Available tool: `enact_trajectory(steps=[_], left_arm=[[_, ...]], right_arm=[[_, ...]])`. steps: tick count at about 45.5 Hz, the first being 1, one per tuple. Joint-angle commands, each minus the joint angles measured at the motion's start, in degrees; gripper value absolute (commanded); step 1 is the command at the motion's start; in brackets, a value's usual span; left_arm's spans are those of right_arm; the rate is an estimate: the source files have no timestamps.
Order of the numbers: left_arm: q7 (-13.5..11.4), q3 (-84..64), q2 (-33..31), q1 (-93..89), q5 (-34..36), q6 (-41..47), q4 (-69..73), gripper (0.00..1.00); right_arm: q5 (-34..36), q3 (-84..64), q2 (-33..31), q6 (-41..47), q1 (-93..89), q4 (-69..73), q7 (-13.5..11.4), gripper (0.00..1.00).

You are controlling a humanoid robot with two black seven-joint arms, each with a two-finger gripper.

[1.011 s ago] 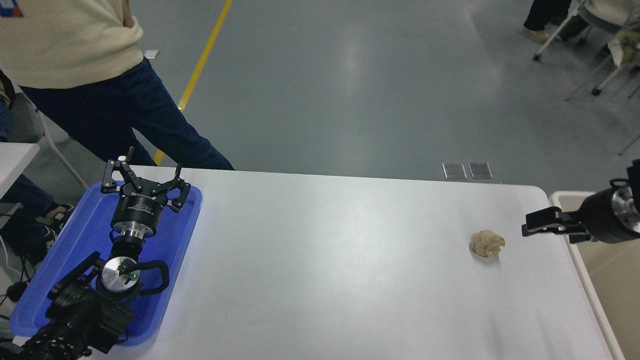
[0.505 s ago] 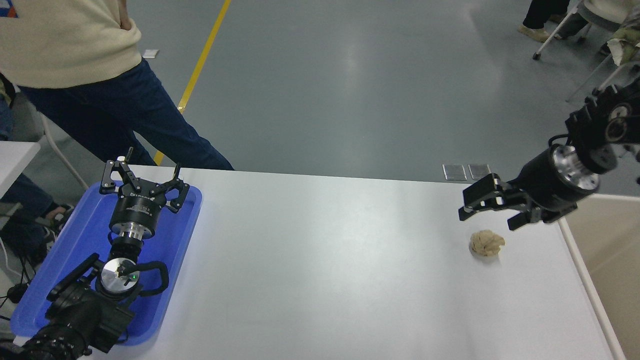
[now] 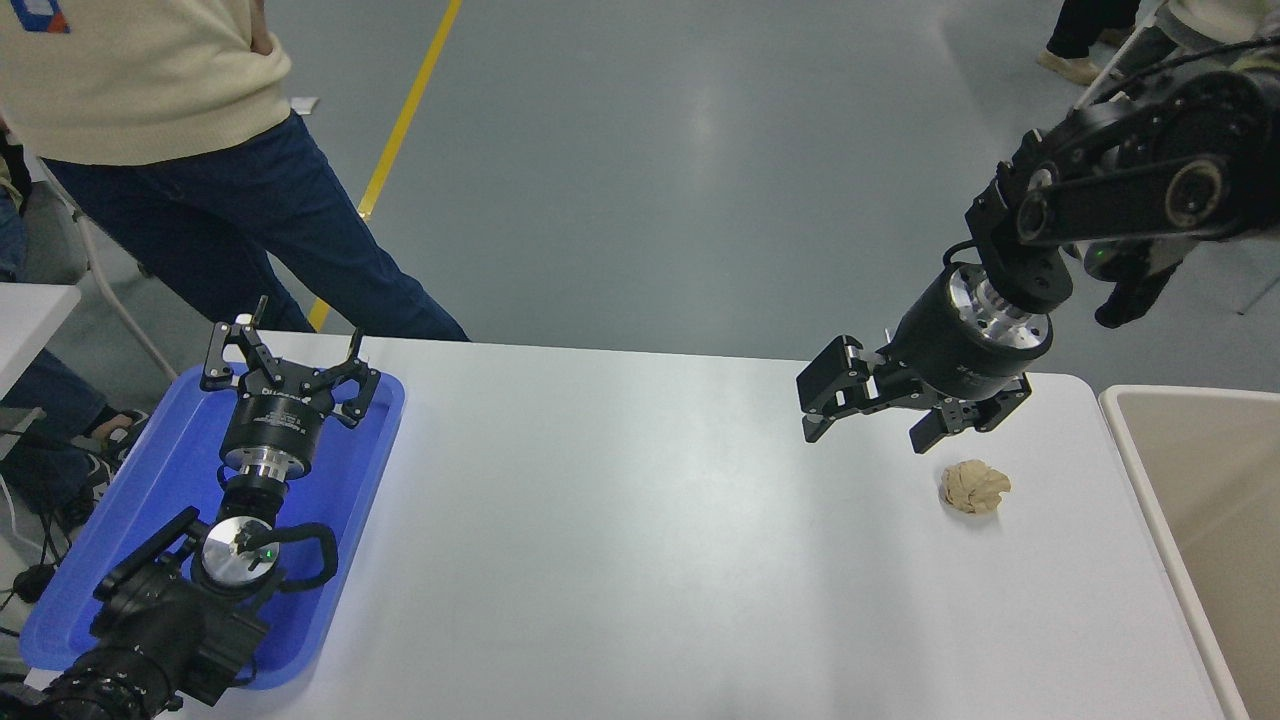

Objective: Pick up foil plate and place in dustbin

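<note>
The foil plate is out of view. The beige dustbin (image 3: 1200, 480) stands off the table's right edge, and what shows of its inside holds nothing. My right gripper (image 3: 868, 428) hovers open and empty above the table's far right part, up and to the left of a small tan paper ball (image 3: 975, 487). My left gripper (image 3: 288, 345) is parked open over the blue tray (image 3: 140, 500) at the lower left.
A person in a cream sweater and dark jeans (image 3: 200, 170) stands at the table's far left corner. Chairs and another person's legs (image 3: 1090, 40) are at the top right. The white table (image 3: 620, 540) has a rounded far right corner.
My right arm has swung up and left from over the dustbin's rim to above the table, past the paper ball. The left arm and the ball have not moved.
</note>
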Motion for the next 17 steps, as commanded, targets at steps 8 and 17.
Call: enact_trajectory(steps=[8,17], left_arm=[[-0.08,-0.07,0.0,0.0,-0.01,0.0,0.01,1.0],[-0.08,-0.07,0.0,0.0,-0.01,0.0,0.01,1.0]], right_arm=[[0.03,-5.66,2.2,-0.29,1.05,0.14,0.05,1.0],[0.03,-5.93,2.55,-0.21,1.93,0.23,0.22,1.0]])
